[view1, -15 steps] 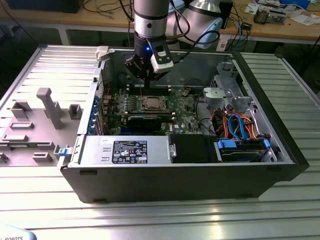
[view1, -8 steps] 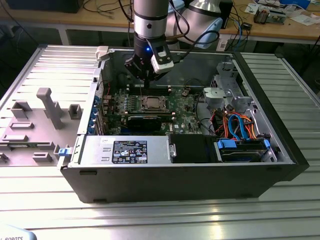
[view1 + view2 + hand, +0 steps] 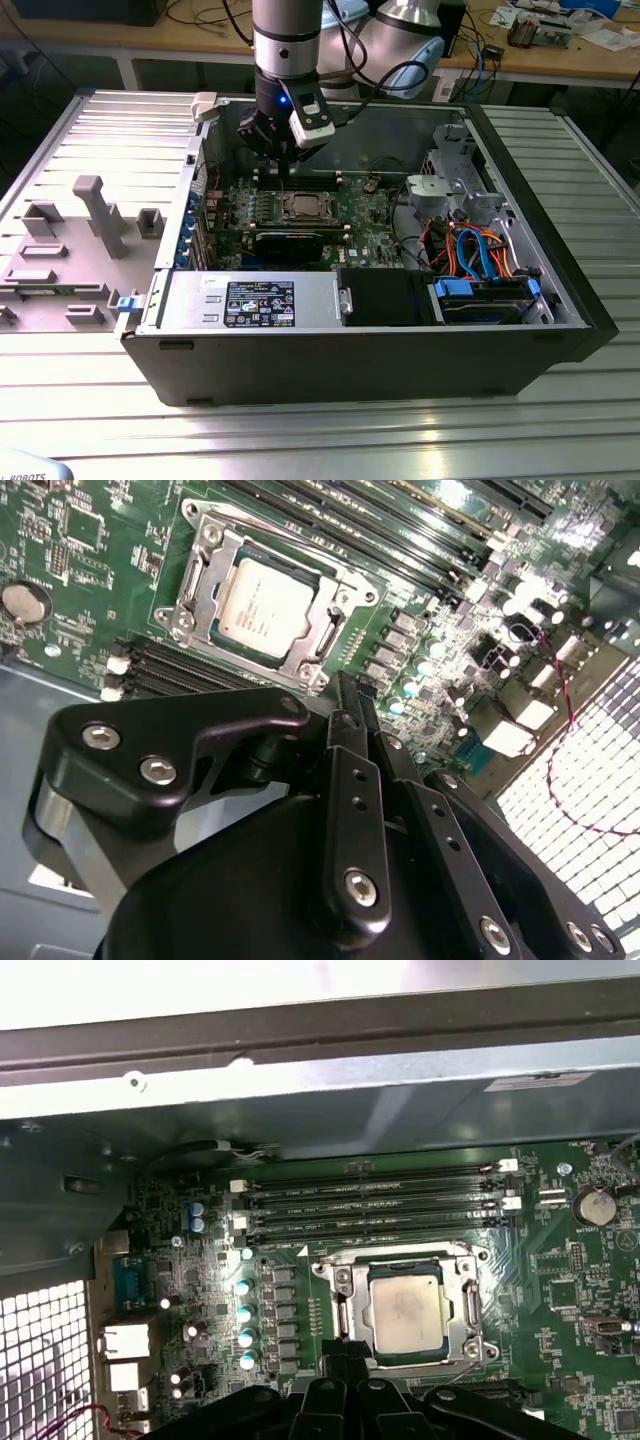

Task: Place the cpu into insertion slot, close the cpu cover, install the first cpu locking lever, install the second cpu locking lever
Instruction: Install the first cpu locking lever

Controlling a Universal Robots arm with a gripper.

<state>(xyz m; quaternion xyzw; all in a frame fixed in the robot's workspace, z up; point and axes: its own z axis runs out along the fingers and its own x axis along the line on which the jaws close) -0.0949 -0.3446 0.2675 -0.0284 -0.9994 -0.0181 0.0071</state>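
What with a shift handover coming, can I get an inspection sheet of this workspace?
Surface: ribbed metal table, open computer case on it.
Job's things: cpu seated in insertion slot; cpu cover flat over it; whether it is latched cannot be told.
Clutter: grey fixture blocks at the exterior view's left.
Hand: shut, empty, over the board next to the slot.
Cables: blue and orange cables inside the case; thin red wire.
Surroundings: cluttered workbench behind.
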